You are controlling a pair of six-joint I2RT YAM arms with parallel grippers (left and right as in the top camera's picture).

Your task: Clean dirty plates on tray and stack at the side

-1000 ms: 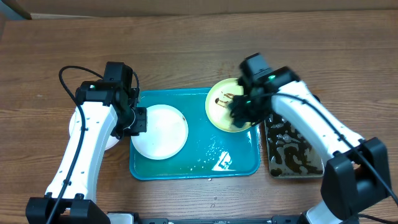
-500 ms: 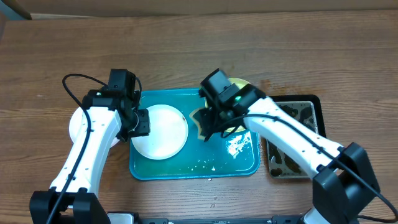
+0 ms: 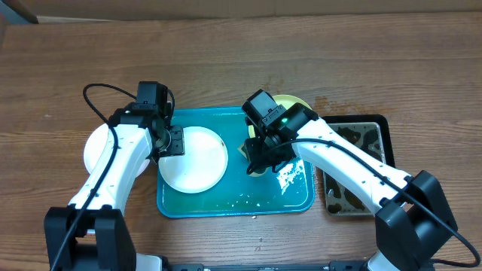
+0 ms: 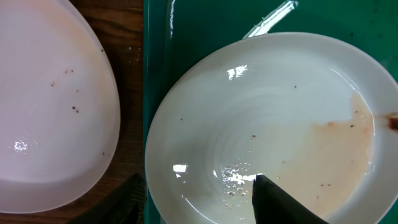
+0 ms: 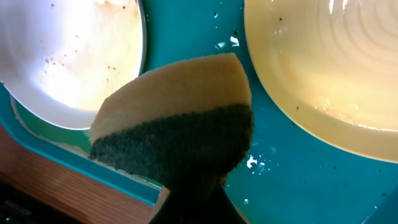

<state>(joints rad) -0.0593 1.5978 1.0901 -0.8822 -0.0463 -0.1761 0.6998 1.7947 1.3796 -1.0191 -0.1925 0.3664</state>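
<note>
The teal tray holds a white plate on its left side, with a pale brown smear in the left wrist view. A pale yellow-green plate lies at the tray's back right, mostly hidden under my right arm; it looks wet in the right wrist view. A second white plate lies on the table left of the tray. My left gripper is open, its fingers either side of the tray plate's left rim. My right gripper is shut on a yellow and dark green sponge over the tray's middle.
A black pan of brownish water stands right of the tray. Water drops and foam lie on the tray floor. The tray's front rim and the wooden table lie around it.
My right arm has carried the sponge left, off the yellow-green plate to the tray's middle. My left gripper has shifted slightly toward the back along the white plate's left rim.
</note>
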